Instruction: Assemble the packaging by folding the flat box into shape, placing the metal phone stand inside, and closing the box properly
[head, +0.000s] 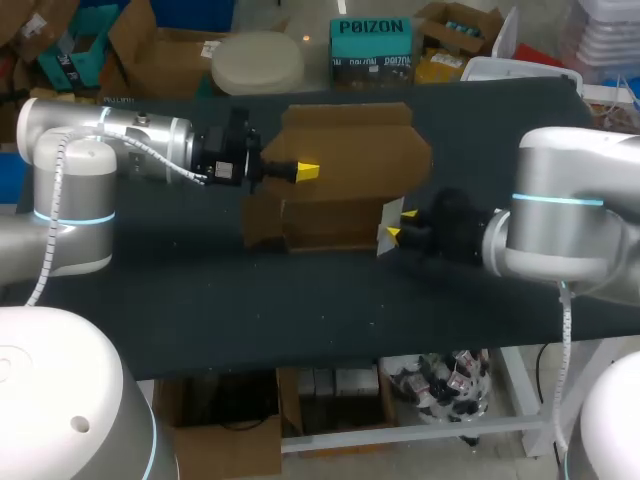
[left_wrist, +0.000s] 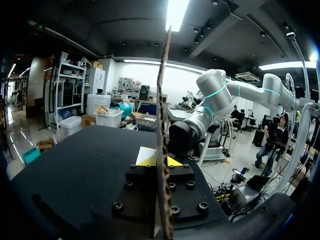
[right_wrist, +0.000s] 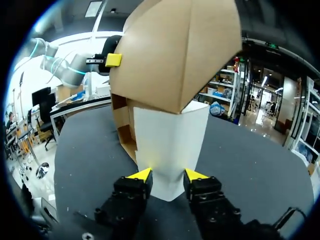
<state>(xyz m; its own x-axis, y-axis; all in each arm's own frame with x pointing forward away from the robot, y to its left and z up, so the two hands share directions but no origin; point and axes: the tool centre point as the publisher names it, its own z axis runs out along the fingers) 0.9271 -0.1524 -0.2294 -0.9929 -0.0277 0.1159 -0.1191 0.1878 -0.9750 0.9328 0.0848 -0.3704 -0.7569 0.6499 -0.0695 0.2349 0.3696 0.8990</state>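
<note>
Left gripper, right under its wrist camera: the 2 yellow tips are narrow and pinch an upright cardboard panel, seen edge-on between them. From the head view this panel is the tall rear lid of the cardboard box, taken at its left edge.

Box sits mid-table on the black table, half formed: low walls up, lid standing, top open. No metal phone stand shows in any view.

Right gripper is at the box's right end, with its tips set narrow against both sides of a white side flap, which runs down between them.

Handling, judged:
- Thin board, very light, so it likely slides on the table if pushed from 1 side only. Needs 2 holds, as now.
- Stiff across panels, weak at creases; folds should follow the score lines.
- A hard pinch would dent it. Hold near the free edges, clear of corners.
</note>
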